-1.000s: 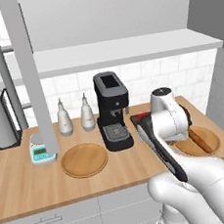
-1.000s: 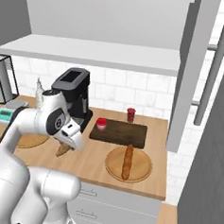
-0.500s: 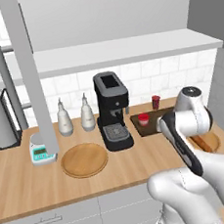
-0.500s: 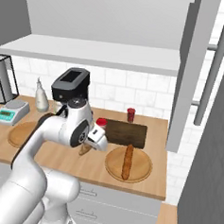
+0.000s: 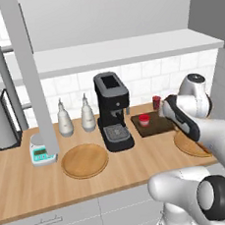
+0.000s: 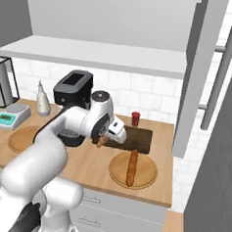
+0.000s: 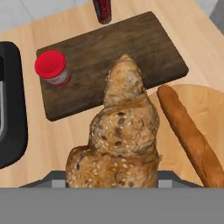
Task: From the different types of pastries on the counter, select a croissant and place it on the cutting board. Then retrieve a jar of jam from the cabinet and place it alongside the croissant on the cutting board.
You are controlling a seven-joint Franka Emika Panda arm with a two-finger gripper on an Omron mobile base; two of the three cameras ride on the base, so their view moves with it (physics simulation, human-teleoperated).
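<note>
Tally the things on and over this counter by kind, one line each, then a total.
Pastries: 2, croissant, baguette stick
Red containers: 2, jar of jam, darker cylinder
Round plates: 2
Cutting board: 1
Bottles: 2
Coffee machine: 1
Scale: 1
Paper towel roll: 1
Total: 12

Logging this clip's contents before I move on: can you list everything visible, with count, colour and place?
croissant: one, golden-brown, held over the counter's right part
cutting board: one, dark brown, on the counter
jar of jam: one, red, on the board's left end
darker red cylinder: one, behind the board
baguette-like stick: one, brown, on right round plate
left round plate: one, light wood
coffee machine: one, black
bottles: two, pale
scale: one, white
paper towel roll: one, grey, at the counter's left end
gripper: one, shut on croissant
</note>
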